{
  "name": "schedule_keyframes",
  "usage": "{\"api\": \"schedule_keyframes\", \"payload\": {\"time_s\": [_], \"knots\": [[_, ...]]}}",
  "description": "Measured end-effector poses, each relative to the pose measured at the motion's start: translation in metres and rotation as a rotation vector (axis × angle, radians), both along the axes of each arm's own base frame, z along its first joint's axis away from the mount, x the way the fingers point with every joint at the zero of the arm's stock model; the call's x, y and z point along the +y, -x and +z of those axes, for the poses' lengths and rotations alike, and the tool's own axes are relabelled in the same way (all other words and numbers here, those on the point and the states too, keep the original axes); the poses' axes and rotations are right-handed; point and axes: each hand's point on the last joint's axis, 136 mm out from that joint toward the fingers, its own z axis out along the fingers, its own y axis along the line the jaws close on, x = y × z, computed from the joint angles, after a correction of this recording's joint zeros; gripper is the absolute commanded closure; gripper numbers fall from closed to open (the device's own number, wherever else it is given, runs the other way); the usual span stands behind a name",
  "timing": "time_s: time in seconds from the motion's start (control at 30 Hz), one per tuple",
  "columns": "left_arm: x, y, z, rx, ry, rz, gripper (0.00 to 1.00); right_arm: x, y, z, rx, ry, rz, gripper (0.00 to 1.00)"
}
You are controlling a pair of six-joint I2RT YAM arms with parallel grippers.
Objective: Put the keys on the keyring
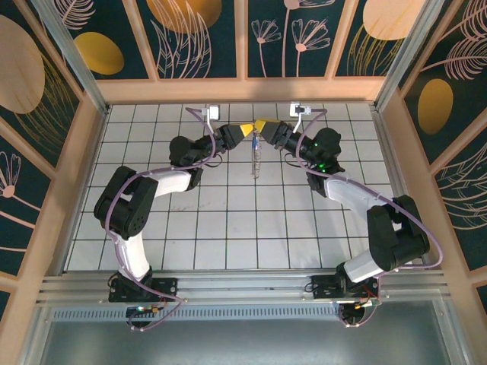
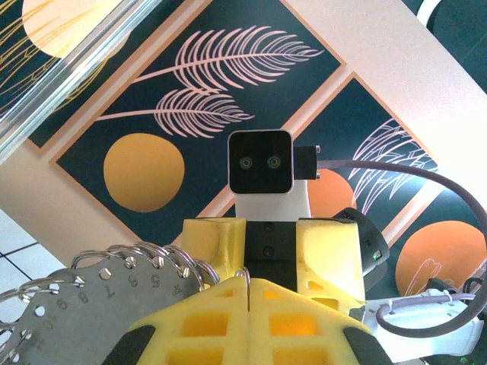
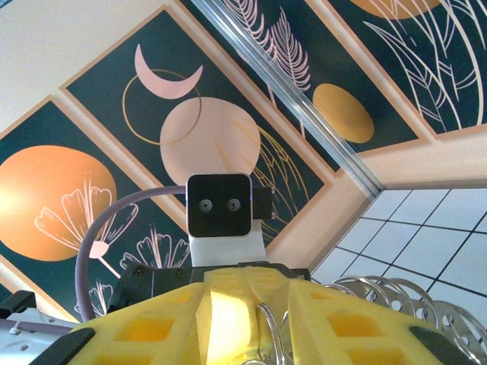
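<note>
The keyring point(image 1: 256, 160) hangs over the far middle of the table point(image 1: 228, 220), between the two grippers. From above we see it edge-on, a thin streak with its long axis running from the fingertips toward the bases. The left gripper point(image 1: 245, 131) is clamped on its wire. The right gripper point(image 3: 247, 319) is narrowly parted around the wire, and we cannot tell if it pinches. We can make out the blue key, but cannot tell if the threading is done.

Stamped digits on the keyring point(image 2: 141, 251) are the only legible writing, seen from the left wrist. They stand on its flat grey metal plate point(image 2: 91, 319), one beside each hole along the curved edge: 5, 6, 7, 8. Those toward the lower left are too blurred to read.
</note>
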Motion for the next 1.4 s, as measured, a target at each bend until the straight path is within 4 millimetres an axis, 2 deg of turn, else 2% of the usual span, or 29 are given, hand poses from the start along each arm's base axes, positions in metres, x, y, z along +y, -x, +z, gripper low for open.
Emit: {"api": "schedule_keyframes", "payload": {"time_s": [0.2, 0.3, 0.53, 0.77, 1.4], "knots": [[-0.001, -0.001, -0.002, 0.003, -0.001, 0.000, 1.00, 0.003, -0.001, -0.005, 0.011, 0.003, 0.008, 0.72], [-0.001, -0.001, -0.002, 0.003, -0.001, 0.000, 1.00, 0.003, 0.000, -0.007, 0.017, 0.003, 0.008, 0.77], [-0.001, -0.002, -0.001, 0.002, -0.001, 0.000, 1.00, 0.002, 0.002, -0.018, 0.039, 0.010, 0.012, 0.78], [-0.001, -0.003, -0.003, 0.006, -0.002, 0.002, 1.00, 0.001, 0.004, -0.023, 0.052, 0.008, 0.014, 0.90], [-0.001, -0.007, -0.007, 0.010, 0.005, 0.015, 1.00, 0.002, 0.001, -0.026, 0.057, 0.002, 0.015, 0.87]]}}
